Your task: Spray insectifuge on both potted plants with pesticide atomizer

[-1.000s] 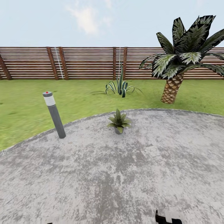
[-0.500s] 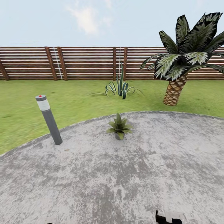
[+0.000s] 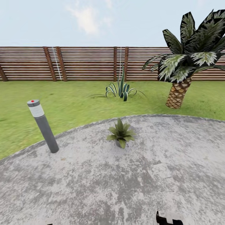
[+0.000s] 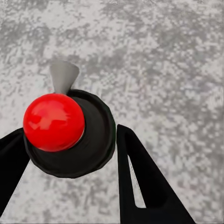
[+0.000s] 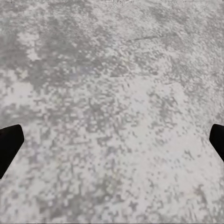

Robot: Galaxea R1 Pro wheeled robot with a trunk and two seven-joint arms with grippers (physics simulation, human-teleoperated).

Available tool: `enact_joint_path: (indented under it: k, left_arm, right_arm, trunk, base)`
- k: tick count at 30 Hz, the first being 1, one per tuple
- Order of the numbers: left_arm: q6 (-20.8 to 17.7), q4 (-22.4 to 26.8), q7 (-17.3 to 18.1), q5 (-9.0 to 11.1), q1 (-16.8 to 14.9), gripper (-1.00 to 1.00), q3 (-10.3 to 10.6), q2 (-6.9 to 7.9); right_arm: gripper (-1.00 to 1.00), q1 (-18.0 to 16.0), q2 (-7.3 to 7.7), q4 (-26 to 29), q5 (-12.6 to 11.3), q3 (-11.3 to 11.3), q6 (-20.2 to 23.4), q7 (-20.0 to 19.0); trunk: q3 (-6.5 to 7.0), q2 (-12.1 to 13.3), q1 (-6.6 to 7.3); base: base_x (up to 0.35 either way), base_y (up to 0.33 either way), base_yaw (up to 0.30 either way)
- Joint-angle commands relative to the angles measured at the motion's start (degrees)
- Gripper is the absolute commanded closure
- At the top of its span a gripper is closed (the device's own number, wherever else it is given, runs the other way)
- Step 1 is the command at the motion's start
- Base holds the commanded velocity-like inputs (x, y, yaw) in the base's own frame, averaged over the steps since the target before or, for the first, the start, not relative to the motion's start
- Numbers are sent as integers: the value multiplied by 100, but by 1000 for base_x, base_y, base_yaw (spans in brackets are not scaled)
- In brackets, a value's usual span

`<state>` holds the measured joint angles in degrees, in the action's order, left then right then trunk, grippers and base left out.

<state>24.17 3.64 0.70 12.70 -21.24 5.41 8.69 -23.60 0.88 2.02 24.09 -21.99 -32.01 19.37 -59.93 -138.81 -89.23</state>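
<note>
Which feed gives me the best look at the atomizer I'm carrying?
The left wrist view: the atomizer sits between the left hand's black fingers, its red ball top, black collar and grey nozzle seen from above. In the head and right wrist views I can't make it out.

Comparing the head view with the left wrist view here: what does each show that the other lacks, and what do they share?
Head view: a potted plant on the patio, a grey bollard light, a palm, the lawn and the slatted fence.
Left wrist view: the left gripper with its fingers around the atomizer, red ball on top.
Shared: the grey paving.
</note>
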Motion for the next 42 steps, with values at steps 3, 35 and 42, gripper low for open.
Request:
enact_joint_path:
  k: [3, 35, 42]
  left_arm:
    - [17, -4, 9, 58, -3, 100, 48, 1]
    - [26, -4, 9, 58, -3, 100, 48, 1]
    - [26, -4, 9, 58, -3, 100, 48, 1]
  right_arm:
    - [-100, -4, 0, -8, 61, -33, -10, 32]
    - [-100, -4, 0, -8, 60, -33, -7, 32]
    - [-100, -4, 0, -8, 60, -33, -7, 32]
  trunk:
    - [-5, -2, -2]
    - [-5, -2, -2]
    - [-5, -2, -2]
  base:
    - [339, 123, -2]
    - [184, 264, -267]
    - [92, 337, -287]
